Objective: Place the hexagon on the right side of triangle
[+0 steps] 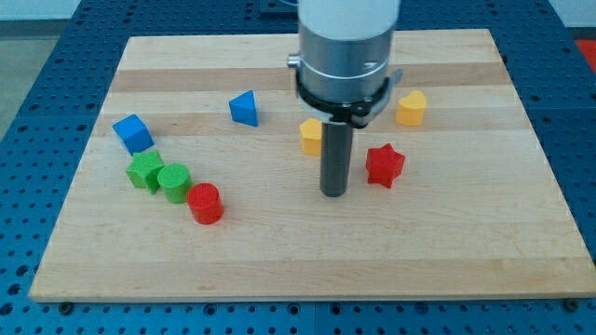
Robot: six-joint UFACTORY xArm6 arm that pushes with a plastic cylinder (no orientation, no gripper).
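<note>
just below yellow hexagon (311, 136): my tip (334, 193)

My tip (334, 194) rests on the board, rod upright.

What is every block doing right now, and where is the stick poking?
my tip: down on the board, left of the red star, touching no block.
yellow hexagon: flat, partly hidden behind the rod.
blue triangle: flat, alone, left of the hexagon.
red star: flat, alone.
yellow block: flat, alone, at the view's right.
blue cube: flat.
green star: touching the green cylinder.
red cylinder: upright, beside the green cylinder.
</note>
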